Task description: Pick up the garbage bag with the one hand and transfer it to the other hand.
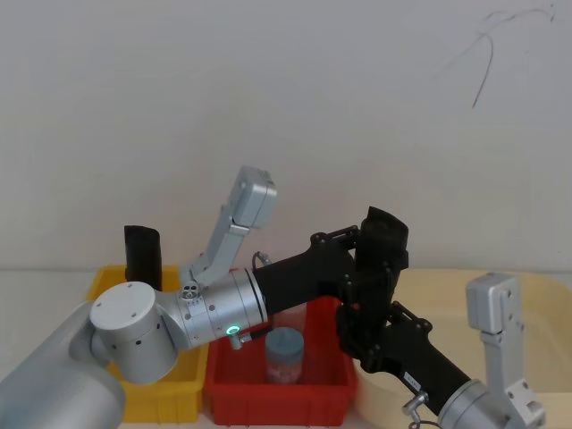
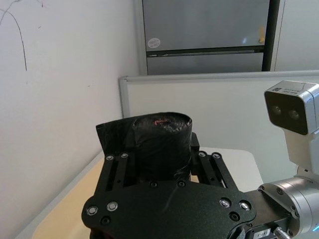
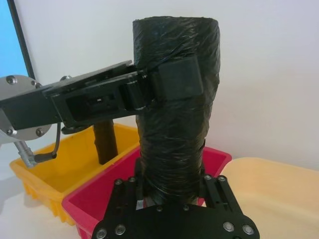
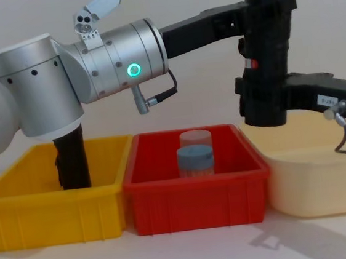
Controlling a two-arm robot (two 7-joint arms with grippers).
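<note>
Chest view has the bag (image 4: 271, 48) upright in the air, its long axis vertical, well above the bins and roughly over the seam between the red bin (image 4: 198, 192) and the cream tub (image 4: 309, 186). Two tools share it. The left tool (image 4: 268, 8), on the green-lit arm, reaches in level from the robot's left and is clamped across the top end. The right tool (image 4: 261, 100) comes in level from the right and takes the lower end, below the red mark.

From the right wrist, the bag (image 3: 172, 129) rises straight out of that tool, whose fingers (image 3: 215, 191) lie flush on both sides, so I judge it closed on the bag. One left pad presses the roll higher up.

So the hand-over looks all but made. What remains turns on the two grips being stacked along one vertical axis. Once the upper grip lets go, most of the bag will stand above the lower one, and a loose hold could let it lean. The left tool would need to open and back off sideways towards the robot's left, not downward.

A second black roll (image 4: 72, 158) leans in the yellow bin (image 4: 46, 214).
</note>
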